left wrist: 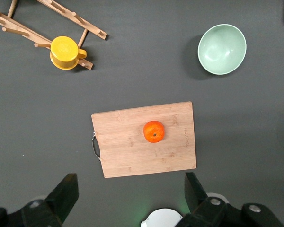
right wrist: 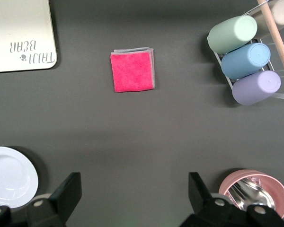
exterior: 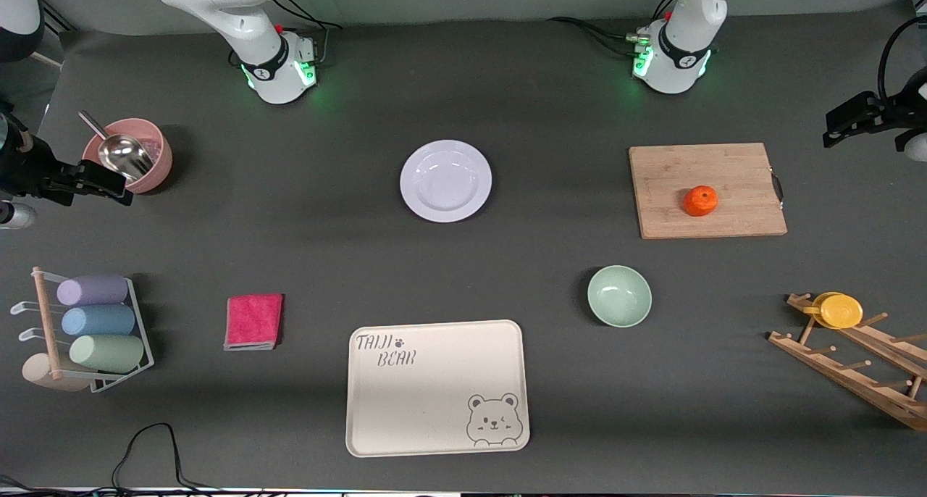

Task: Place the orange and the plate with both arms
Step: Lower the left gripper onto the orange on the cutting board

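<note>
Two white Franka arms with rounded glossy shells, black joint bands with white markings, green status lights glowing at each base, black cables trailing from the bases, small red button beside each, black angular fingers [left wrist: 64, 198] on both wrist grippers

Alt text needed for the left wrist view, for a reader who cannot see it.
An orange sits near the middle of a wooden cutting board on a dark table, seen from above with the left gripper open and high over the board's edge. A mint-green bowl and a yellow cup on a wooden rack lie farther off.
</note>
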Robot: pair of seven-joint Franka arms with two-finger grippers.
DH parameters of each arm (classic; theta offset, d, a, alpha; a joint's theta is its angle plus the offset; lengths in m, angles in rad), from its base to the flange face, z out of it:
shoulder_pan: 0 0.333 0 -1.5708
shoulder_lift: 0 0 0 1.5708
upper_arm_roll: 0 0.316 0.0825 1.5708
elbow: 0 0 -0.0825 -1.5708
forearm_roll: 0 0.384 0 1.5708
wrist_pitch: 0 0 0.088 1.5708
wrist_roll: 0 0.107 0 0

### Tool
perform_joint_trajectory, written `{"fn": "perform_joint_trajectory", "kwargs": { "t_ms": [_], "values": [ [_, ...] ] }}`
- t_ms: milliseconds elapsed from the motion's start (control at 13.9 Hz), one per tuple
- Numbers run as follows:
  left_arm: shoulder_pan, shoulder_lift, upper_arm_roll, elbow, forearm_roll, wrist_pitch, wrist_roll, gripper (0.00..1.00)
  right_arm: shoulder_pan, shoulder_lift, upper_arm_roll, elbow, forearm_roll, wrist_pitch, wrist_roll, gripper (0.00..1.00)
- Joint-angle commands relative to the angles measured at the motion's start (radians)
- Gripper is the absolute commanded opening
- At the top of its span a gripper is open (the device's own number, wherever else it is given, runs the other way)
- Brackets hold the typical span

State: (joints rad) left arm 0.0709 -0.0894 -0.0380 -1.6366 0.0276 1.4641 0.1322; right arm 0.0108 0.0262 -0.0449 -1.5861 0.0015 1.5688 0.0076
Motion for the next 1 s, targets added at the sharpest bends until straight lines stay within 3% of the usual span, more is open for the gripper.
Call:
{"fn": "perform_joint_trajectory", "kwargs": {
  "t_ms": [0, 215, 287, 430, 574, 933],
  "values": [
    [0.001, -0.003, -0.003, 0.024, -0.003, -0.014, -0.017, 1.0, 0.012, -0.022, -0.003, -0.018, -0.025, 0.013, 0.014, 1.0],
    [0.003, -0.004, 0.001, -0.037, 0.0, 0.007, -0.006, 1.0, 0.012, -0.023, -0.003, -0.018, -0.025, 0.013, 0.011, 1.0],
    [0.003, -0.032, 0.003, -0.114, 0.0, 0.051, -0.006, 1.0, 0.012, -0.025, -0.003, -0.018, -0.025, 0.011, 0.011, 1.0],
    [0.003, -0.14, 0.003, -0.356, -0.002, 0.225, -0.006, 1.0, 0.014, -0.054, -0.003, -0.031, -0.025, 0.005, 0.014, 1.0],
    [0.001, -0.188, 0.003, -0.541, -0.003, 0.379, -0.011, 1.0, 0.049, -0.129, -0.003, -0.107, -0.025, 0.008, 0.029, 1.0],
    [0.0, -0.173, 0.001, -0.839, -0.038, 0.759, -0.017, 1.0, 0.205, -0.285, -0.003, -0.257, -0.02, 0.02, 0.253, 1.0]
  ]
}}
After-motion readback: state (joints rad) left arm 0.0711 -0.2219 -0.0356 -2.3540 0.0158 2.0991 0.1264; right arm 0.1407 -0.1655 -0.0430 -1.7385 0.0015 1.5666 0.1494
